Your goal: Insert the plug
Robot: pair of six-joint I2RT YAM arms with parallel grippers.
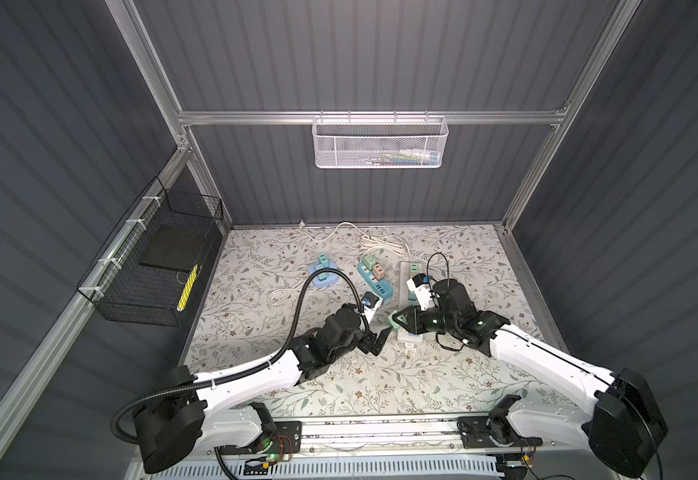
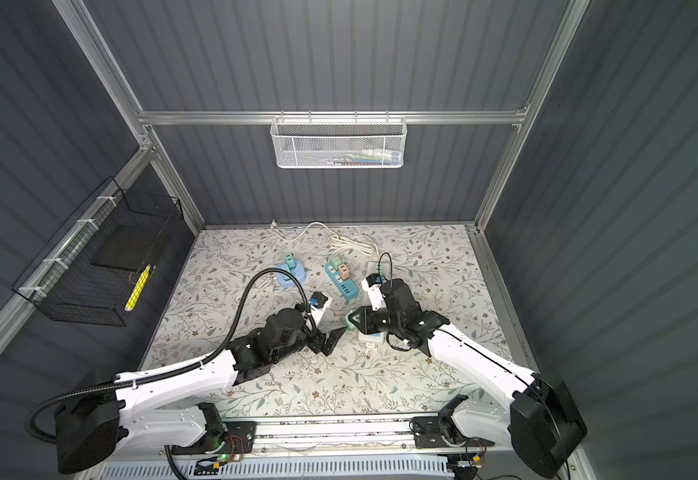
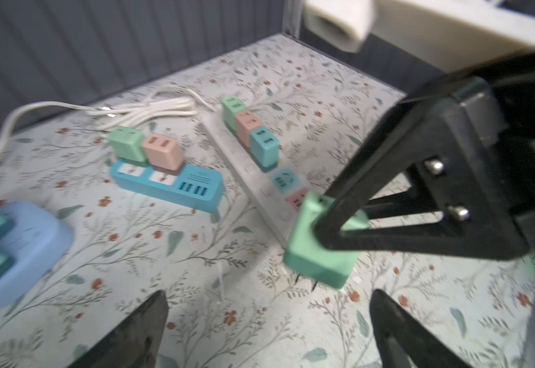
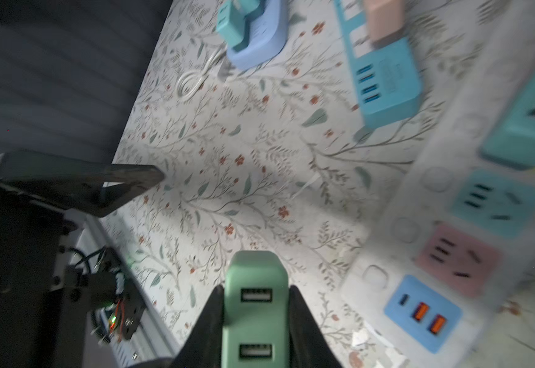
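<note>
- My right claw [image 4: 256, 288] is clamped tight on the green plug [image 4: 253, 274], one finger on each flank. The plug's two USB ports face my wrist camera.
- My left claw [image 3: 269, 296] stands wide open and holds nothing. In both top views it sits at about 8 o'clock of the plug, near it but not touching.
- The plug hangs in the air, in no socket, with its prongs [image 3: 298, 277] pointing down at the floral mat [image 3: 164, 242].
- Seen from above, the plug is just at 9 o'clock of the near end of the white power strip [image 1: 409, 337]. The strip runs from 12 to 6 o'clock, a little to 2 o'clock of the mat's middle.
- Three adapters [image 3: 250, 127], green, pink and teal, fill the strip's far end. Nearer me lie a bare blue socket [image 4: 495, 204], a bare pink socket [image 4: 457, 258] and a USB panel [image 4: 422, 313].
- A blue strip [image 3: 164, 188] lies at 11 o'clock of the plug, with a green cube [image 3: 126, 143] and a pink cube [image 3: 163, 152] plugged in.
- A pale blue socket block [image 1: 323, 282] lies at 10 o'clock, well apart, carrying teal adapters of its own.
</note>
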